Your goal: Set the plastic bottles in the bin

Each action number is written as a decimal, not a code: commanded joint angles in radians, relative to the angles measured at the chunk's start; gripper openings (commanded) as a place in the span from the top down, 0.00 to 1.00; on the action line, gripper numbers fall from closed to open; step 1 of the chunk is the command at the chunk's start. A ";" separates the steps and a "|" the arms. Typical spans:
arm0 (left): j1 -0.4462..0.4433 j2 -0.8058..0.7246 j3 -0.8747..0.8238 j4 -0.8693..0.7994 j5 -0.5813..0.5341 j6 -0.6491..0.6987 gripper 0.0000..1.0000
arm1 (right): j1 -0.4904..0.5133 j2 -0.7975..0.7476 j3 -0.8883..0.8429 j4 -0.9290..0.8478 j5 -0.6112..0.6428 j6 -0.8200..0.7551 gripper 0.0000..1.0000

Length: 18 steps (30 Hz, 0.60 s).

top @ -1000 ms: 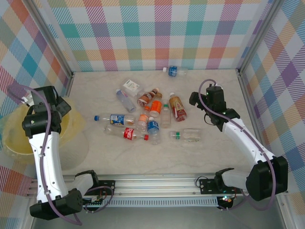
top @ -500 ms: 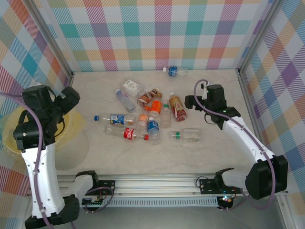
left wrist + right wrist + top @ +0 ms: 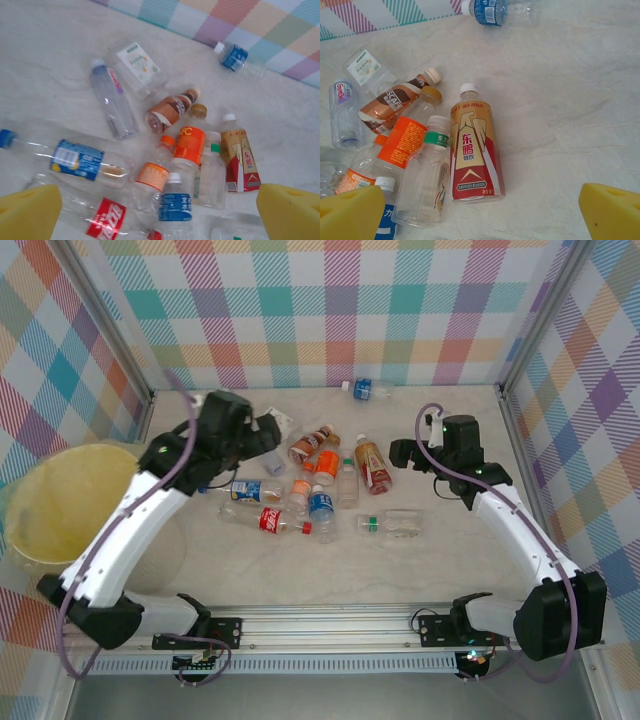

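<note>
Several plastic bottles [image 3: 312,486] lie in a loose heap on the middle of the table. Among them are a red and gold one [image 3: 474,145], an orange-labelled one [image 3: 189,145] and a red-labelled clear one [image 3: 272,521]. A blue-labelled bottle [image 3: 364,390] lies apart by the back wall. The bin [image 3: 55,502], pale yellow and round, stands at the far left. My left gripper [image 3: 272,433] hangs open above the heap's back left side. In its wrist view the left gripper [image 3: 160,215] holds nothing. My right gripper [image 3: 402,453] is open just right of the red and gold bottle, and its wrist view shows the right gripper [image 3: 481,212] with nothing in it.
A clear bottle with a green cap [image 3: 395,525] lies alone at the front right of the heap. Checked walls [image 3: 330,310] close the table at the back and sides. A metal rail [image 3: 330,625] runs along the near edge.
The left arm has swung right from over the bin to above the heap's back left. The right gripper shifted slightly and stays by the red and gold bottle. Both stayed open.
</note>
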<state>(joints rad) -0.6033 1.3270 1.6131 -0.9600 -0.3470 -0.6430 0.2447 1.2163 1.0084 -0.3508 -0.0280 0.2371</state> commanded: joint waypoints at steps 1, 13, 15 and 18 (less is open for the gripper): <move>-0.022 0.023 -0.048 0.079 -0.053 -0.099 0.00 | -0.010 -0.013 -0.002 0.024 -0.019 0.042 0.00; -0.017 0.110 -0.207 0.128 -0.036 -0.175 0.00 | -0.032 0.123 -0.008 0.068 -0.220 0.054 0.00; -0.015 0.112 -0.233 0.144 -0.029 -0.175 0.00 | -0.030 0.179 0.019 0.048 -0.248 0.091 0.00; -0.004 0.104 -0.269 0.170 -0.014 -0.179 0.00 | -0.019 0.279 0.071 0.004 -0.256 0.135 0.06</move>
<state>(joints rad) -0.6170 1.4410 1.3678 -0.8253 -0.3710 -0.8005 0.2165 1.4387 1.0195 -0.3092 -0.2169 0.3294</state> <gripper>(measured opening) 0.997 0.953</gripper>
